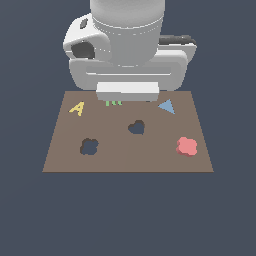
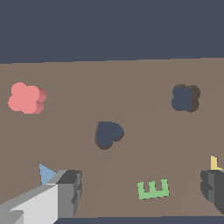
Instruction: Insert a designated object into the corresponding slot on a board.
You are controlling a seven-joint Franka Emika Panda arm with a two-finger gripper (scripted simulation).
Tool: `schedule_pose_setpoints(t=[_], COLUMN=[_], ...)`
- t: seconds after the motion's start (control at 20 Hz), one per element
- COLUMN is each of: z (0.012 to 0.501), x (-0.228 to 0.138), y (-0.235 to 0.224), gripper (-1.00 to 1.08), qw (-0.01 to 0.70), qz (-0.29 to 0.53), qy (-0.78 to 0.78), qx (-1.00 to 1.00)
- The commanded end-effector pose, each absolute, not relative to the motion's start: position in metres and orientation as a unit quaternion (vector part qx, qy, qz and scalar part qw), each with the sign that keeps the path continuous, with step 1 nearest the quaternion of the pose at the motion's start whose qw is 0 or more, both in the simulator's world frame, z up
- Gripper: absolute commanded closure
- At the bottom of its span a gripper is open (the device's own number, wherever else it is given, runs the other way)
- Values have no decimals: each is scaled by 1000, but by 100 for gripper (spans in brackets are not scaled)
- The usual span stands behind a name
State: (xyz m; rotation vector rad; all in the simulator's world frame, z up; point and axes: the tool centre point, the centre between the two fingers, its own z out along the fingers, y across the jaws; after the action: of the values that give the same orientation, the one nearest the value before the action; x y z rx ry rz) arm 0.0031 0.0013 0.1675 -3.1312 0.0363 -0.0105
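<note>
The salmon-red clover piece (image 1: pixel 187 146) (image 2: pixel 26 98) lies flat on the brown board (image 1: pixel 125 157) (image 2: pixel 131 78), near its edge at the exterior view's right. The dark clover-shaped slot (image 1: pixel 89 146) (image 2: pixel 185 98) is on the opposite side of the board and has nothing in it. My gripper (image 2: pixel 141 191) hangs open above the board's far edge, well away from both. In the wrist view its two fingers (image 2: pixel 70 192) stand wide apart with nothing held. In the exterior view the white hand (image 1: pixel 127 75) hides the fingers.
A heart-shaped cutout (image 1: pixel 136 127) (image 2: pixel 108 134) sits mid-board. A yellow letter A (image 1: pixel 77 108) (image 2: pixel 214 163), a blue triangle (image 1: pixel 167 106) (image 2: pixel 46 173) and a green letter E (image 1: pixel 113 103) (image 2: pixel 153 189) lie along the far edge, the E below my open fingers.
</note>
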Motion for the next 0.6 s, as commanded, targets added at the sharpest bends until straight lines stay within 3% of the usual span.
schedule_pose_setpoints(t=[0.0, 0.55], z=[168, 151], x=[3, 10], y=[1, 27], gripper=[-92, -92], qw=[5, 4], qz=[-3, -3], qy=[12, 29], qx=[-1000, -1000])
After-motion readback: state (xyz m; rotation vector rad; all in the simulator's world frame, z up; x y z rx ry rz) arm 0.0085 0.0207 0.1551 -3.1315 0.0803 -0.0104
